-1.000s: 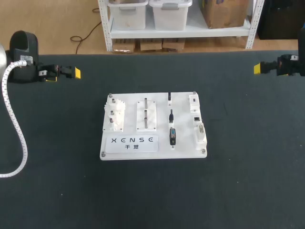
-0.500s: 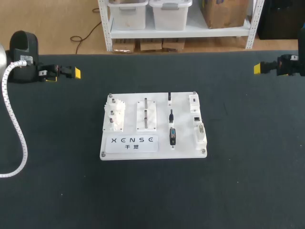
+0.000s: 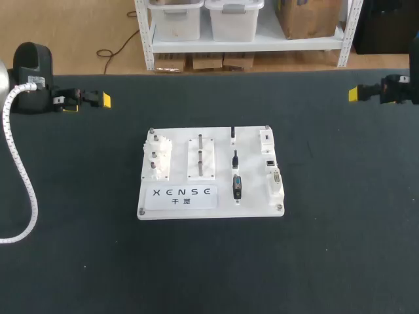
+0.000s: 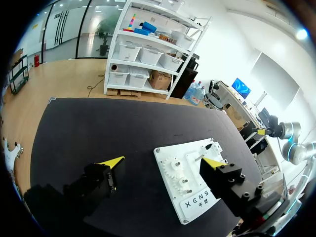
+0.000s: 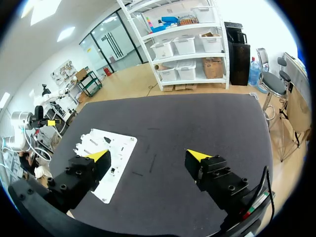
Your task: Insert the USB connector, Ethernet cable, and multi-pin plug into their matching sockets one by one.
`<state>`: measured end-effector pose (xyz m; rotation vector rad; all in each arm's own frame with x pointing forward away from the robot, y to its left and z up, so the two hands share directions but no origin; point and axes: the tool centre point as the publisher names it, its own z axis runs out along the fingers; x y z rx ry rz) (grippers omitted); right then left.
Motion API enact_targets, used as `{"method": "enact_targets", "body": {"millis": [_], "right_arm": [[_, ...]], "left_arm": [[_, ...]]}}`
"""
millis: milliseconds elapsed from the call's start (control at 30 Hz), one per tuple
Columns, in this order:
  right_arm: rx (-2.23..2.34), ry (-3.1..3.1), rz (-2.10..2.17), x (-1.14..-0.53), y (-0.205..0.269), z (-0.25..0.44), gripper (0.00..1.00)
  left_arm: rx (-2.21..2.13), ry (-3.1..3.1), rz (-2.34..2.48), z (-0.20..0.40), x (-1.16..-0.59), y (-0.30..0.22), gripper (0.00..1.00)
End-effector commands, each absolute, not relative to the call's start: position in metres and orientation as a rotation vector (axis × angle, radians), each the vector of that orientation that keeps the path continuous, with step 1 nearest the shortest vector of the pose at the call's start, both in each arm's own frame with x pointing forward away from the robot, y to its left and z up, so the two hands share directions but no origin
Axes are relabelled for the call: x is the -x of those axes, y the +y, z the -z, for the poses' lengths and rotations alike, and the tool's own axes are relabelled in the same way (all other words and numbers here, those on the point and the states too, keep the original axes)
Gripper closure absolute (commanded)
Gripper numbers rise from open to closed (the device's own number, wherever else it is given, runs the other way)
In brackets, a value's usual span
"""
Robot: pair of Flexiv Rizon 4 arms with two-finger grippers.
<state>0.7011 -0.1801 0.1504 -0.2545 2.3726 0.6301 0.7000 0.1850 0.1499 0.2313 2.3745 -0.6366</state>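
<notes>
A white board [image 3: 178,198] lies in the middle of the black table. On it, in a column, sit a small black USB connector [image 3: 233,134], a black Ethernet plug [image 3: 235,158] and a dark multi-pin plug [image 3: 237,187]. Their sockets [image 3: 272,171] line the board's right edge. My left gripper [image 3: 98,99] hovers at the far left of the table, well away from the board, open and empty [image 4: 163,162]. My right gripper [image 3: 357,93] hangs at the far right, also open with nothing between its fingers [image 5: 148,155]. The board [image 4: 190,197] [image 5: 121,148] shows ahead of both grippers.
White gear fixtures [image 3: 157,157] and a slotted block [image 3: 201,157] occupy the board's left half. A white ribbed hose [image 3: 23,183] from my left arm curves over the table's left side. Bare black mat surrounds the board.
</notes>
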Motion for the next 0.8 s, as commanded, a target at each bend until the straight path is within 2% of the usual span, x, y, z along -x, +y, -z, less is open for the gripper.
{"method": "enact_targets", "body": {"millis": [33, 267, 500, 800], "right_arm": [[0.185, 2.429, -0.395, -0.712, -0.136, -0.164, 0.00], [0.076, 2.549, -0.212, -0.729, -0.052, -0.173, 0.00], [0.010, 2.729, -0.080, -0.741, 0.016, -0.142, 0.00], [-0.086, 2.903, 0.017, -0.739, 0.050, -0.079, 0.00]], "left_arm": [[-0.231, 2.374, 0.637, -0.150, -0.700, 0.185, 0.00], [-0.231, 2.374, 0.637, -0.150, -0.700, 0.185, 0.00], [-0.231, 2.374, 0.637, -0.150, -0.700, 0.185, 0.00], [-0.231, 2.374, 0.637, -0.150, -0.700, 0.185, 0.00]]}}
